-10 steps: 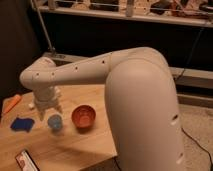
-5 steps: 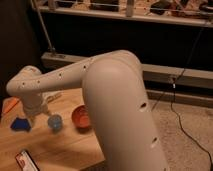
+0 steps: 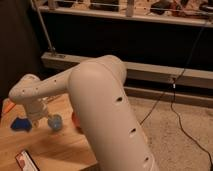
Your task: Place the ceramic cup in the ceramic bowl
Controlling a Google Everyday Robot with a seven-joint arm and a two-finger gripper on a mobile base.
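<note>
The light blue ceramic cup stands upright on the wooden table, near its middle. My gripper hangs at the end of the white arm, just left of the cup and close against it. Only a thin orange-red sliver of the ceramic bowl shows to the right of the cup. The rest of the bowl is hidden behind my big white arm segment.
A flat dark blue cloth-like piece lies left of the gripper. An orange object sits at the table's far left edge. A flat dark card-like item with a red edge lies near the front edge. Railing and cables stand behind.
The arm has swung further across the view and now covers nearly all of the bowl. The gripper has moved down beside the cup, which still stands on the table.
</note>
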